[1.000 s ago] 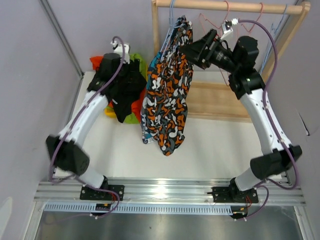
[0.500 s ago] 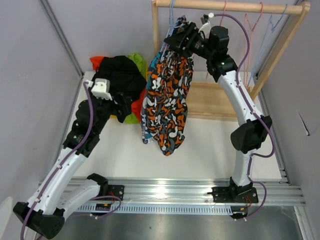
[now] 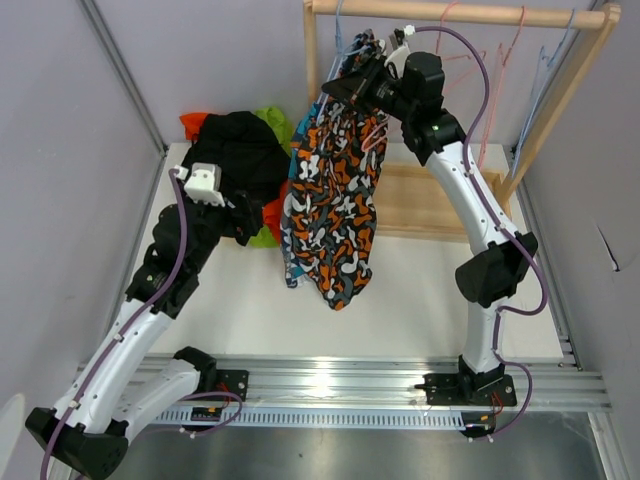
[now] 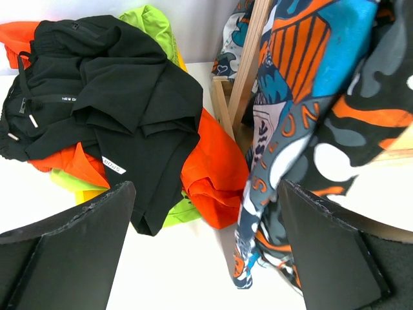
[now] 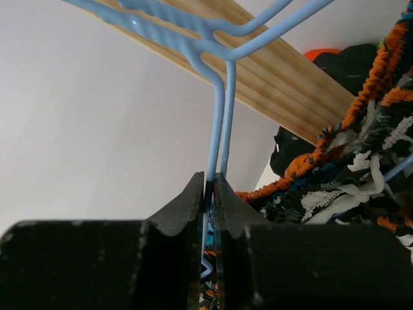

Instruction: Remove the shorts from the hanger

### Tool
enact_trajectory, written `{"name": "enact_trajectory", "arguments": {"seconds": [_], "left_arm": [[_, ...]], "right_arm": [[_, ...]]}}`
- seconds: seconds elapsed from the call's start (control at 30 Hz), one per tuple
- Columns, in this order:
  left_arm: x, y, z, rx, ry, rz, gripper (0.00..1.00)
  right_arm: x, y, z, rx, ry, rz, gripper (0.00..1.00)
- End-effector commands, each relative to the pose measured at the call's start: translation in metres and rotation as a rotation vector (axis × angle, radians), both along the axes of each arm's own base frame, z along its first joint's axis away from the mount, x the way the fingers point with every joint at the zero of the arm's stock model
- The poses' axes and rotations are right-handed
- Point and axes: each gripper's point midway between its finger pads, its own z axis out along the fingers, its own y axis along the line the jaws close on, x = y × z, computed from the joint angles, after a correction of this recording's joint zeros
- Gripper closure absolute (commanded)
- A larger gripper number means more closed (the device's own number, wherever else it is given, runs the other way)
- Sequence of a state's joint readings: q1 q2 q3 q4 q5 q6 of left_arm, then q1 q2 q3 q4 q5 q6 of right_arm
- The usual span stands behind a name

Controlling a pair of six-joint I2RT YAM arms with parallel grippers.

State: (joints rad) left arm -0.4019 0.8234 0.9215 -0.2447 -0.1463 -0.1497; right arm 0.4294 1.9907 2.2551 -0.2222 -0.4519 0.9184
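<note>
Two patterned shorts hang from two blue wire hangers at the left end of the wooden rail. My right gripper is up at their waistband. In the right wrist view it is shut on the hangers' blue wire, with the elastic waistband to its right. My left gripper stands open and holds nothing, well above the table beside a pile of black shorts, orange-red shorts and lime green shorts. The hanging shorts fill that view's right side.
The rack's wooden upright stands between the pile and the hanging shorts. Bare pink hangers and a blue one hang further right on the rail. The rack's wooden base lies behind the shorts. Grey walls close both sides.
My right gripper swung left to the blue hangers and shut on their wire. My left arm pulled back from the pile, and the black shorts now lie on top of it.
</note>
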Motion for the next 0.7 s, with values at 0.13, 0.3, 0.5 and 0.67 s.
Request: {"name": "enact_trajectory", "arguments": {"seconds": [0.13, 0.3, 0.5, 0.67], "left_arm": [[-0.002, -0.004, 0.009, -0.031, -0.038, -0.013, 0.01], [-0.001, -0.008, 0.014, -0.027, -0.042, -0.03, 0.01], [-0.012, -0.034, 0.049, -0.041, -0.097, -0.141, 0.01], [-0.024, -0.071, 0.087, -0.027, -0.163, -0.231, 0.01]], "right_arm": [[-0.024, -0.012, 0.033, -0.021, -0.099, -0.031, 1.0], [-0.037, -0.02, 0.048, -0.03, -0.126, -0.048, 1.0], [-0.056, -0.048, 0.078, -0.055, -0.194, -0.122, 1.0], [-0.073, -0.067, 0.107, -0.021, -0.241, -0.135, 1.0]]}}
